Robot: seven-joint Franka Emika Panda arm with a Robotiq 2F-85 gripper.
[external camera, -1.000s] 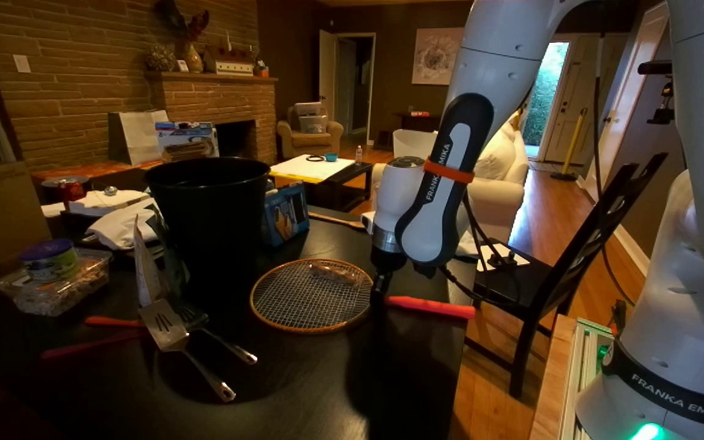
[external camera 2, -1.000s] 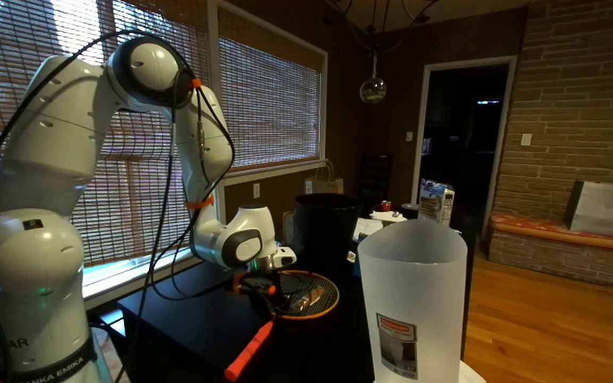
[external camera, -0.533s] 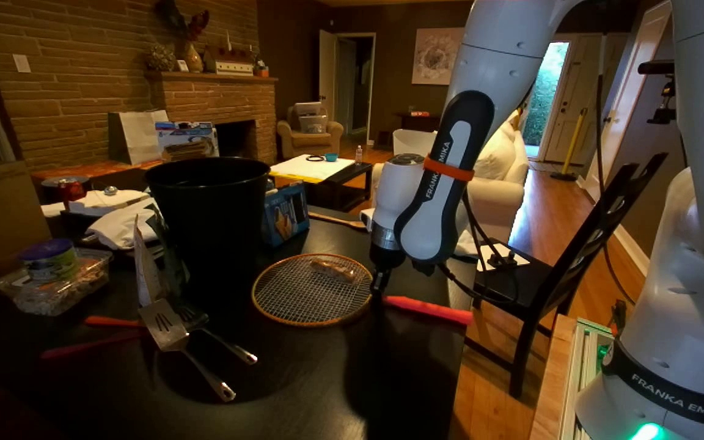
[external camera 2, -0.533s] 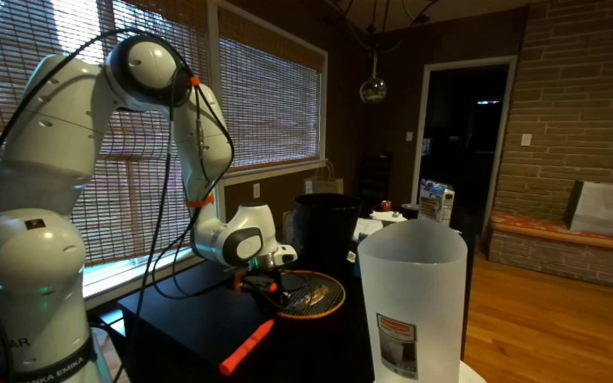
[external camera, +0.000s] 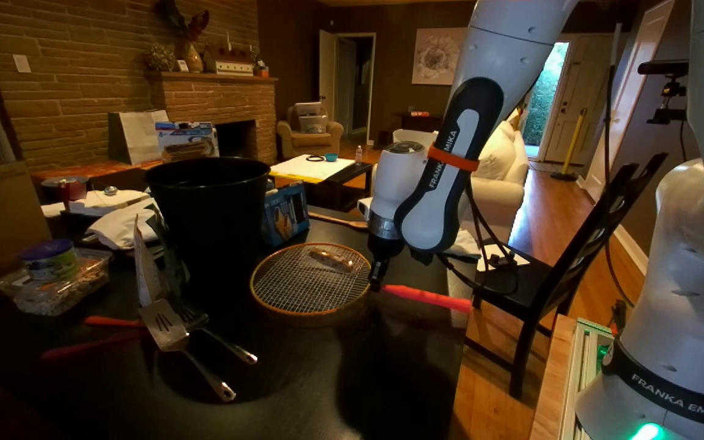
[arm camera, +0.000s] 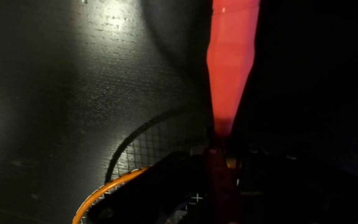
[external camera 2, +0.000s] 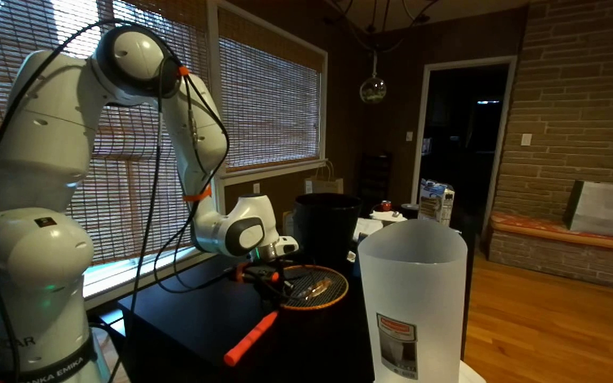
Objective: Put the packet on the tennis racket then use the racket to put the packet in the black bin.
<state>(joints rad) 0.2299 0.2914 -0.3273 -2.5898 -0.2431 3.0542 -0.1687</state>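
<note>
The tennis racket (external camera: 303,293) has a round mesh head in an orange rim and a red handle. It also shows in an exterior view (external camera 2: 333,300) and in the wrist view (arm camera: 231,56). My gripper (external camera: 376,284) is shut on its narrow throat, between handle and head, and holds it roughly level a little above the table. The small clear packet (external camera: 330,260) with brown contents lies on the mesh, also seen in an exterior view (external camera 2: 318,289); only a bit shows in the wrist view. The black bin (external camera: 208,214) stands upright beyond the racket head, apart from it.
A blue box (external camera: 288,215) stands beside the bin. Metal spatulas (external camera: 165,327) and a clear container (external camera: 52,293) with a purple-lidded tub lie on the table (external camera: 303,391). A white translucent bin (external camera 2: 415,303) stands in the foreground of an exterior view.
My gripper has risen with the racket, and the gap to the table has grown. The packet has gone up with it, still on the mesh. The bin has not moved.
</note>
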